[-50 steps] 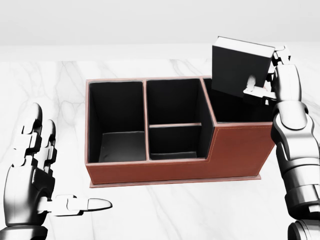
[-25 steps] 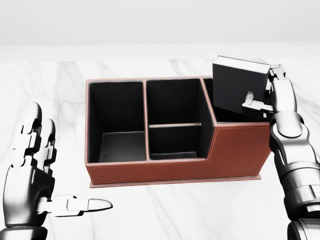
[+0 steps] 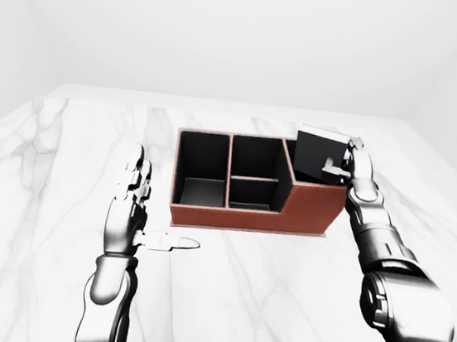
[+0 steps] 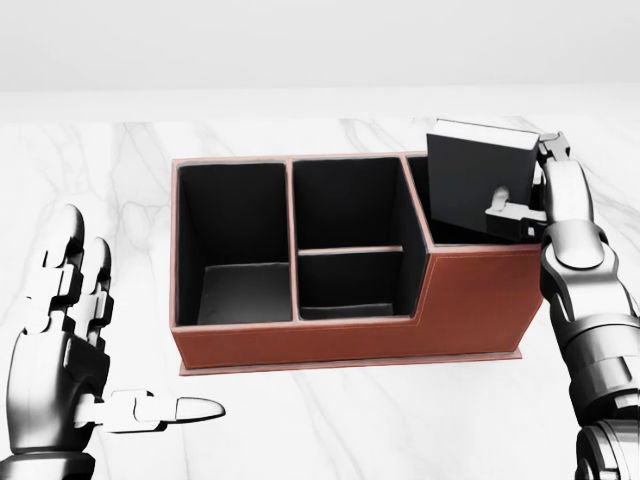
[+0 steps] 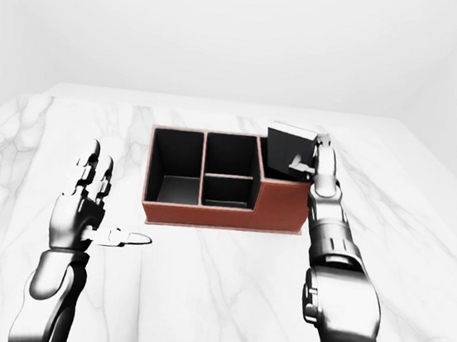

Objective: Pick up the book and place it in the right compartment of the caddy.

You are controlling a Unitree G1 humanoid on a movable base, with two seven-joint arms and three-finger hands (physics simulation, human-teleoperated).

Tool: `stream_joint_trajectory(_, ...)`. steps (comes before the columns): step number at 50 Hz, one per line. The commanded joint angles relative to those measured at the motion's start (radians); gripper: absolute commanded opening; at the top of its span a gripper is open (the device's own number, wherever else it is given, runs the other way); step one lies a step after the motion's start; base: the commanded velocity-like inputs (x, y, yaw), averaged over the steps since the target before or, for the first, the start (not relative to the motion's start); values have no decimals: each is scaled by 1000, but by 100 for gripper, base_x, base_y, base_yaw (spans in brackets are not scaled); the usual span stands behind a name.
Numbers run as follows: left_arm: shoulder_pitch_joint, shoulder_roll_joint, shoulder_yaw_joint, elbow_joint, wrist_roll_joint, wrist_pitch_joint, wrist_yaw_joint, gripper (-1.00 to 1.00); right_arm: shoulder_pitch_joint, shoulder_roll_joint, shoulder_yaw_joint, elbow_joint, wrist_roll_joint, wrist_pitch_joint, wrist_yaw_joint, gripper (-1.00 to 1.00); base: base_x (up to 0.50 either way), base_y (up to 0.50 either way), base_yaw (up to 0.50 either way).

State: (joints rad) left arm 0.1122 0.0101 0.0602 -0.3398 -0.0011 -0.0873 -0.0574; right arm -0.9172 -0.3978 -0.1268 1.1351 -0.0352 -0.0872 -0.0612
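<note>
The brown caddy [image 4: 350, 340] stands on the white marble table in the middle of the head view, with black-lined compartments. The black book [image 4: 470, 180] stands nearly upright in the caddy's right compartment [image 4: 424, 200]. Its lower edge is hidden behind the compartment's wall and its top sticks out above the rim. My right hand [image 4: 525, 185] is shut on the book's right side, thumb on the near cover and fingers behind it. My left hand [image 4: 130, 330] hovers open at the lower left of the head view, apart from the caddy.
The caddy's left compartment [image 4: 235, 250] and two middle compartments [image 4: 350, 240] hold nothing. The marble table [image 3: 280, 294] spreads wide around the caddy, its top edge meeting a plain white wall.
My right hand has lowered the book further down into the right compartment. The left hand has not moved.
</note>
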Motion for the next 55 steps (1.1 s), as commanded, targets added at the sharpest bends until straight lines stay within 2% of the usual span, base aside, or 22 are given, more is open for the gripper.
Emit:
stream_joint_trajectory(1, 7, 0, -2, 12, -6, 0, -10, 100, -62, -4, -40, 27, 1, 0, -7, -100, 0, 0, 0)
stream_joint_trajectory(50, 7, 1, -5, 24, 0, 0, -13, 100, -63, 15, -43, 120, -58, 0, -39, -100, 0, 0, 0)
stream_joint_trajectory(51, 7, 1, -5, 22, 1, 0, -13, 100, -62, 15, -42, 119, -58, 0, -34, -63, 1, 0, 0)
stream_joint_trajectory(53, 8, 1, -5, 20, 1, 0, -13, 100, -62, 15, -43, 118, -58, 0, -35, 78, 0, 0, 1)
stream_joint_trajectory(54, 8, 1, -5, 18, 1, 0, -13, 100, -65, 14, -43, 116, -56, 0, -30, 100, 0, 0, 0)
stream_joint_trajectory(55, 9, 1, -6, 17, 1, 0, -13, 100, -66, 14, -43, 115, -55, 0, -27, 100, 0, 0, 0)
